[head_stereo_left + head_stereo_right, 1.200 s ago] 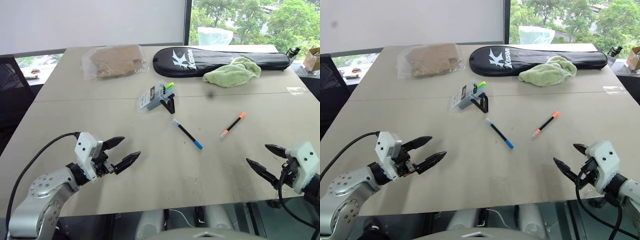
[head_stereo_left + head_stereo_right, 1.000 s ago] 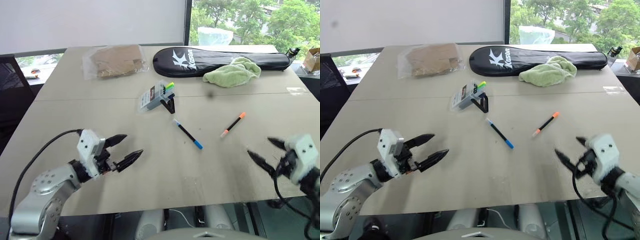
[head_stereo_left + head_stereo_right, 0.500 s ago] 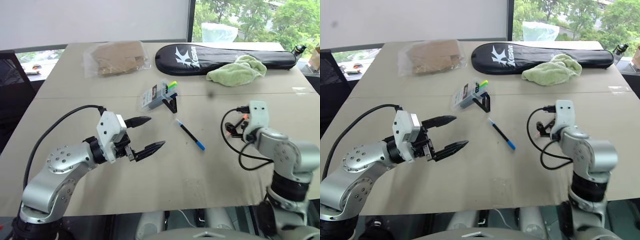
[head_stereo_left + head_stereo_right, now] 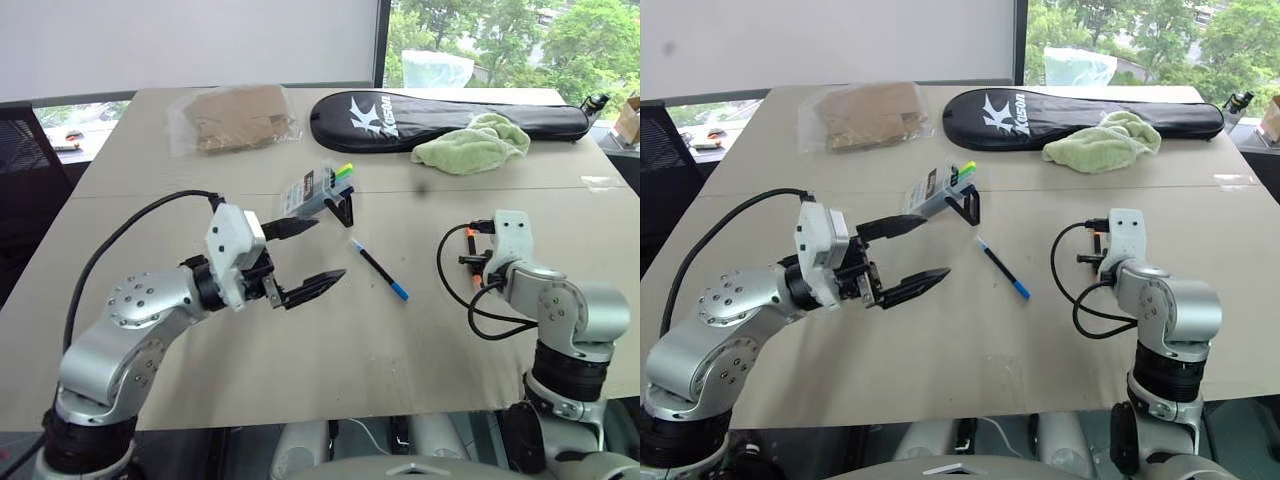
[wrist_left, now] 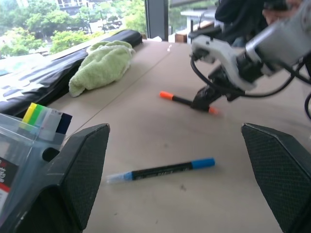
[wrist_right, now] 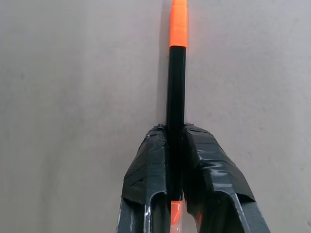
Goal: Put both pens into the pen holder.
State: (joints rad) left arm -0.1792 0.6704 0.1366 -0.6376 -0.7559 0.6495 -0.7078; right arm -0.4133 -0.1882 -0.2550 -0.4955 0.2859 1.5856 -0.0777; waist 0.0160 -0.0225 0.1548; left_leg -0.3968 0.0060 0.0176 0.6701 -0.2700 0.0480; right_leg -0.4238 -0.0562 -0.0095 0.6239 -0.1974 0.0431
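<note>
The pen with blue ends [image 4: 378, 268] lies on the tan table [image 4: 330, 350], just right of my left gripper [image 4: 328, 248], which hovers open and level. The clear pen holder [image 4: 318, 190] on its black stand sits just beyond that gripper. My right gripper [image 6: 175, 128] points down at the table and is shut on the black shaft of the orange-capped pen [image 6: 175, 82], which lies flat with its cap sticking out past the fingertips. The left wrist view shows the blue-ended pen [image 5: 160, 170] between the open fingers, and the orange-capped pen [image 5: 187, 101] under my right gripper.
A long black racket bag [image 4: 450, 113] lies along the far edge with a green cloth [image 4: 472, 143] against it. A clear bag of brown paper [image 4: 235, 120] sits at the far left. Bare tabletop lies between the two arms.
My right gripper swung in over the orange-capped pen, tipped downward and shut on it. My left gripper rose and moved right, toward the pen holder and the blue-ended pen, staying open.
</note>
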